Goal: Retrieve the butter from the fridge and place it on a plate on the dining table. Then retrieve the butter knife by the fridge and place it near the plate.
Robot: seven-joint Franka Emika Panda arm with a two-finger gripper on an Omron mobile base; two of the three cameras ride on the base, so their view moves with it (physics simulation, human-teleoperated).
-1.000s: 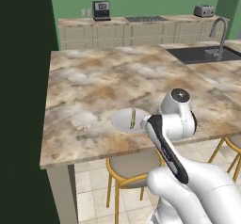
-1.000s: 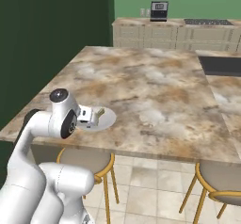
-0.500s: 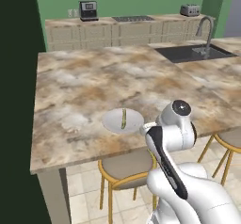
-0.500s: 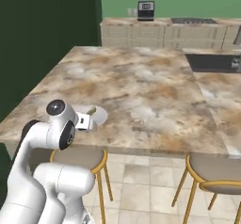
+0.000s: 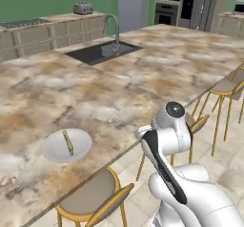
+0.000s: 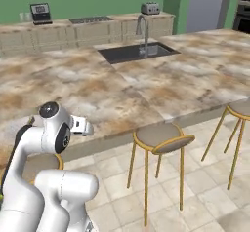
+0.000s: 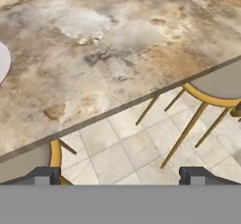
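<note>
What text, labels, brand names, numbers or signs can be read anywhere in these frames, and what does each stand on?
No readable text in any view.
The fridge: black display panel, no legible characters.
The coffee machine on the back counter: dark screen, too small and blurred to read.
The toaster: no visible markings.
The plate, the butter and the dining table: plain, unmarked.
</note>
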